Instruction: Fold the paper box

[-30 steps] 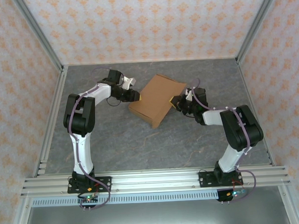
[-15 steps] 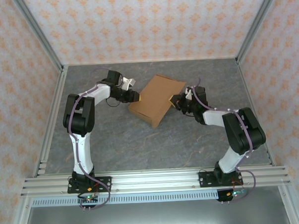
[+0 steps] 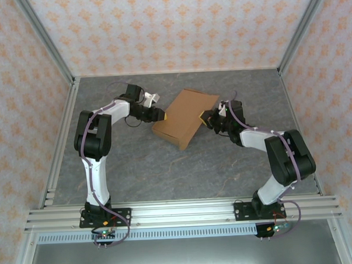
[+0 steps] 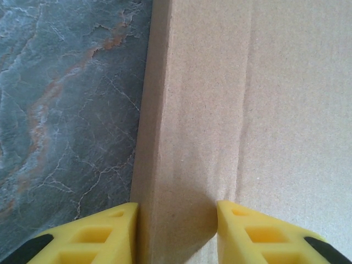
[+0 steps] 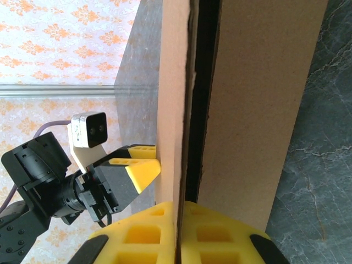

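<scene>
**A:** Where is the paper box (image 3: 184,115)?

**B:** On the grey marbled table (image 3: 166,167), in the far middle. It lies at a slant between the two arms.

**A:** How does it look?

**B:** Plain brown cardboard, shallow and rectangular, with a smooth top face and one faint crease. In the right wrist view a dark gap runs between the lid panel and the panel beside it, so that side is not flush.

**A:** What about the left gripper (image 3: 159,114)?

**B:** It is at the box's left end. Its yellow fingers (image 4: 110,239) straddle the folded edge, both touching cardboard, clasping it.

**A:** And the right gripper (image 3: 206,119)?

**B:** It is at the box's right side, its jaws pinched together on the lid's thin edge.
</scene>
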You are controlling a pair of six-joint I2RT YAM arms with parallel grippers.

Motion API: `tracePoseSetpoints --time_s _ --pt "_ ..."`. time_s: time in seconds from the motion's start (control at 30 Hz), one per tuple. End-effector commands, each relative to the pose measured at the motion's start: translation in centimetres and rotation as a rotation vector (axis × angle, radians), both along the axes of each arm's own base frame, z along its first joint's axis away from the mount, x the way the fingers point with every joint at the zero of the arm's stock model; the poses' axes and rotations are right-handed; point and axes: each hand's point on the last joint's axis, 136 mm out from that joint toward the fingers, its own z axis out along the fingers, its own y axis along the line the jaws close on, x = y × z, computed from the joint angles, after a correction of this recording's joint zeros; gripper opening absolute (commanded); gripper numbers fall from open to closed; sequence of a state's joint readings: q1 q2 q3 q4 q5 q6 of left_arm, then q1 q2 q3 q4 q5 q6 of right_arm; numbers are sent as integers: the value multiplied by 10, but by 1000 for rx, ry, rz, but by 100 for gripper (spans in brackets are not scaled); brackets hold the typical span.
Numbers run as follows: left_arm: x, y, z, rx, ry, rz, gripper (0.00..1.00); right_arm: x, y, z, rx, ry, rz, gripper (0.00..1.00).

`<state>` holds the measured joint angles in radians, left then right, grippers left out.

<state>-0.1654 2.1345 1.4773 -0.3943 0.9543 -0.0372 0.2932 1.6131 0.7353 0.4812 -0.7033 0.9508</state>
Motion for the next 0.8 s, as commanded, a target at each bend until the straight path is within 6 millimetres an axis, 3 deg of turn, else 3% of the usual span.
tracePoseSetpoints --time_s 0.0,0.6,0.77 --pt "-34 2 -41 93 147 -11 39 12 10 56 50 -149 7 8" --pt "-52 -24 -43 82 153 -101 43 17 12 71 -5 -134 3 8" --pt "-54 -30 -44 77 154 -119 43 21 10 71 -19 -118 -17 12"
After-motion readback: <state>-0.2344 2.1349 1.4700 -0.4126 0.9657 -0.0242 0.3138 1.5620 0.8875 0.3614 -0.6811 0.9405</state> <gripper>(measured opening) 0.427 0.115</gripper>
